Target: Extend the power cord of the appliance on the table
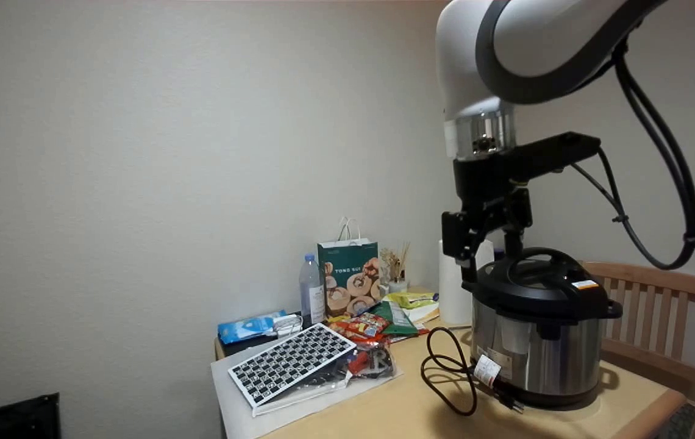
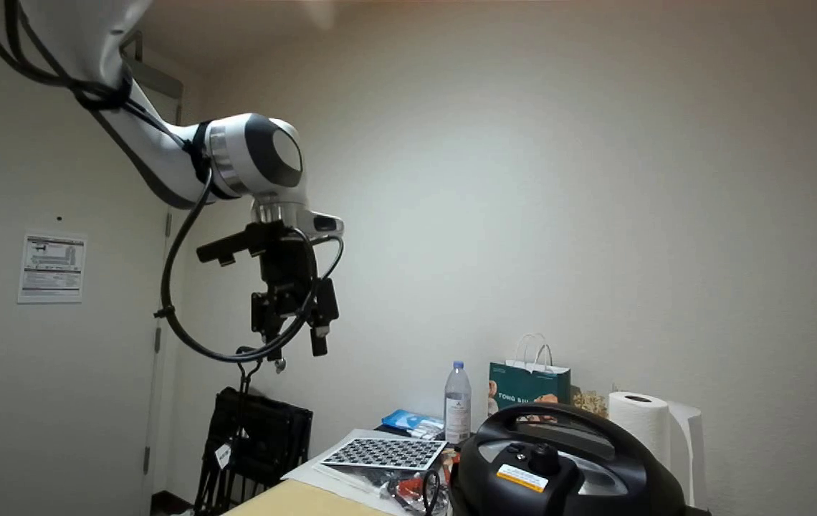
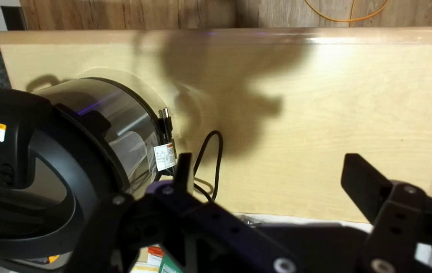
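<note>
Power cord [image 3: 218, 163] looped beside a pressure cooker [image 1: 558, 353], not yet extended

The black cord lies in loose loops on a pale wooden surface [image 3: 333, 113], just beside the steel cooker, which stands near the corner by a wooden chair [image 1: 658, 277]. The plug [image 3: 165, 123] rests near the cooker's base, prongs toward the long edge over the floor [image 3: 87, 15]. Extending seems not to have begun: grasping the plug end and straightening the loops appear left to do. The pincer [image 3: 268, 167] hangs above the surface, spread wide and grasping nothing.

Toward the wall-side edge sit a checkered board [image 1: 291, 366], snack packets [image 1: 363, 326], a water bottle [image 1: 312, 289], a green paper bag [image 1: 350, 274] and a paper towel roll [image 2: 638, 430]. Around are pale walls [image 1: 140, 152], a door [image 2: 43, 373] with a notice [image 2: 51, 269], and an orange cable [image 3: 346, 20] on the floor.
</note>
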`<action>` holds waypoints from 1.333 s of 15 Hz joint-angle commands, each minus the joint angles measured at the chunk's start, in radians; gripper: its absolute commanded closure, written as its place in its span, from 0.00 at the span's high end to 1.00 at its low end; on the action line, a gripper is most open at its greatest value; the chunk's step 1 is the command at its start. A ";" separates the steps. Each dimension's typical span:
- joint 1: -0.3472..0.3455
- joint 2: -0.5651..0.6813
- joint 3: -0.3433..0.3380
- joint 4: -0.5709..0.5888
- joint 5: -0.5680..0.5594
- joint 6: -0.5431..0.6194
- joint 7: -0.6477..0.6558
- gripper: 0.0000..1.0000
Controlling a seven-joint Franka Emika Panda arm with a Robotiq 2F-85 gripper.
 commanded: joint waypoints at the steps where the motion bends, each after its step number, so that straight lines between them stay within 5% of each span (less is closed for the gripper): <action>1: 0.018 0.029 -0.010 0.003 -0.011 0.006 0.021 1.00; 9: -0.003 0.138 -0.019 0.066 -0.032 0.012 0.059 1.00; 16: -0.032 0.349 -0.096 0.319 -0.219 -0.061 0.083 1.00; 17: -0.011 0.281 -0.110 0.233 -0.176 -0.011 0.046 1.00; 20: -0.005 0.311 -0.124 0.260 -0.179 -0.015 0.047 1.00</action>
